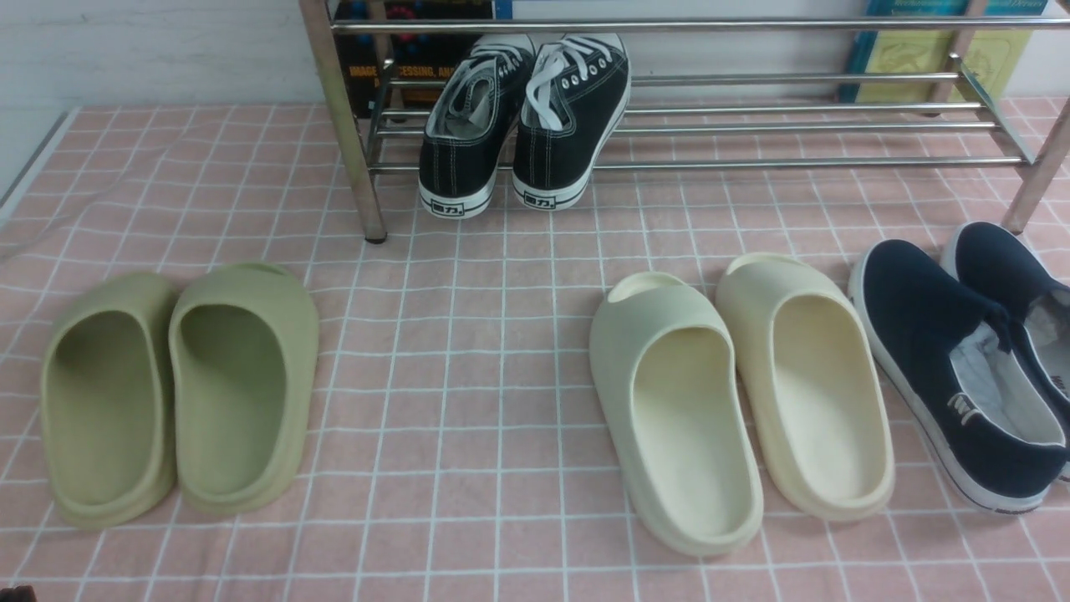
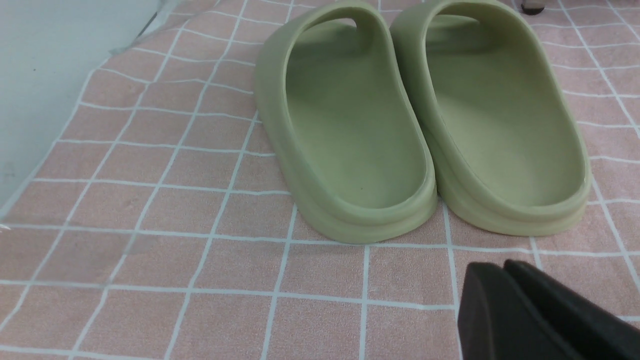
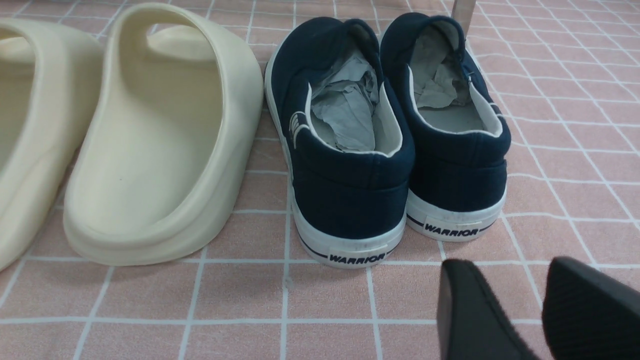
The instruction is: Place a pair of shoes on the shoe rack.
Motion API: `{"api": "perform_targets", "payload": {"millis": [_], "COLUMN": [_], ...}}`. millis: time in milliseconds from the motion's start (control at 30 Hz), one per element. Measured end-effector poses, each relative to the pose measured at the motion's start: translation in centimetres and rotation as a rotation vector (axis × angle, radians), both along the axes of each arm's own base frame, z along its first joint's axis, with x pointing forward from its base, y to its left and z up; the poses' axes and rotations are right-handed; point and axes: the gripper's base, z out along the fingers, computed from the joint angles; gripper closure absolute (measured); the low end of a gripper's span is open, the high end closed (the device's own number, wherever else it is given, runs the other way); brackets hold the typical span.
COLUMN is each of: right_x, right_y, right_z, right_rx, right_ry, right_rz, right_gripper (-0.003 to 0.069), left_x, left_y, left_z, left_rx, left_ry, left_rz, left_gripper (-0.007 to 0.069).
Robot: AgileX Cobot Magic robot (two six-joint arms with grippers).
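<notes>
The two black canvas sneakers (image 1: 472, 125) (image 1: 573, 125) stand side by side on the low shelf of the chrome shoe rack (image 1: 752, 163), at its left end. Their toes point back and their heels overhang the front bar. Only the dark tip of my left gripper shows in the front view, in the bottom left corner. In the left wrist view my left gripper (image 2: 497, 266) is shut and empty, low over the cloth just in front of the olive slides. In the right wrist view my right gripper (image 3: 510, 265) is open and empty, just behind the heels of the navy slip-ons.
Olive slides (image 1: 180, 389) (image 2: 425, 125) lie front left, cream slides (image 1: 736, 393) (image 3: 150, 135) front centre-right, and navy slip-ons (image 1: 961, 359) (image 3: 390, 135) far right, all on a pink checked cloth (image 1: 468, 351). The table edge and wall (image 2: 45, 75) run along the left.
</notes>
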Motion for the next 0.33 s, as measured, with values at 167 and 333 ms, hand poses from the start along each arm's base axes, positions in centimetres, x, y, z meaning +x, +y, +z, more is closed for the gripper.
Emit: {"api": "perform_targets", "payload": {"millis": [167,333], "right_x": [0.0,0.0], "right_y": [0.0,0.0], "right_z": [0.0,0.0], "right_rx": [0.0,0.0], "right_ry": [0.0,0.0], "right_rz": [0.0,0.0], "right_gripper": [0.0418,0.0418], "left_x": [0.0,0.0], "left_y": [0.0,0.0], "left_z": [0.0,0.0], "left_rx": [0.0,0.0], "left_ry": [0.0,0.0], "left_rz": [0.0,0.0], "left_gripper": [0.0575,0.057]}}
